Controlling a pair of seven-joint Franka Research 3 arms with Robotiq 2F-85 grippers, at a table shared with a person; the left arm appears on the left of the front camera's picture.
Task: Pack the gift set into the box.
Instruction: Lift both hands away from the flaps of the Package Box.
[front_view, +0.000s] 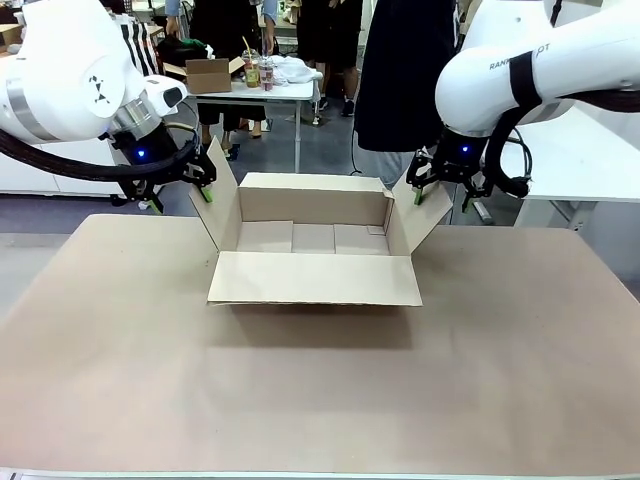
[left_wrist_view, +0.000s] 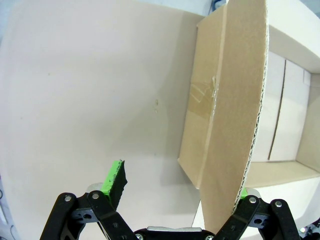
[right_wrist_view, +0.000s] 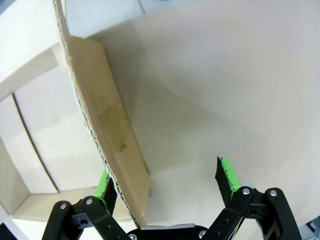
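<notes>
The box (front_view: 315, 280) is an open brown cardboard carton in the middle of the table, its inside bare and its four flaps spread outward. My left gripper (front_view: 182, 195) is open and straddles the top edge of the left flap (front_view: 222, 205). In the left wrist view the flap (left_wrist_view: 227, 100) rises between the fingers of the left gripper (left_wrist_view: 179, 187), close to the right pad. My right gripper (front_view: 441, 198) is open around the right flap (front_view: 420, 225). In the right wrist view that flap (right_wrist_view: 107, 125) lies against the left pad of the right gripper (right_wrist_view: 166, 182). The gift set is out of view.
A person in a dark top (front_view: 400, 80) stands just behind the box at the far side. A white table (front_view: 590, 160) sits to the right. Farther back, another table holds a small cardboard box (front_view: 208, 75) and bottles. Wide tan tabletop (front_view: 300, 400) lies in front of the box.
</notes>
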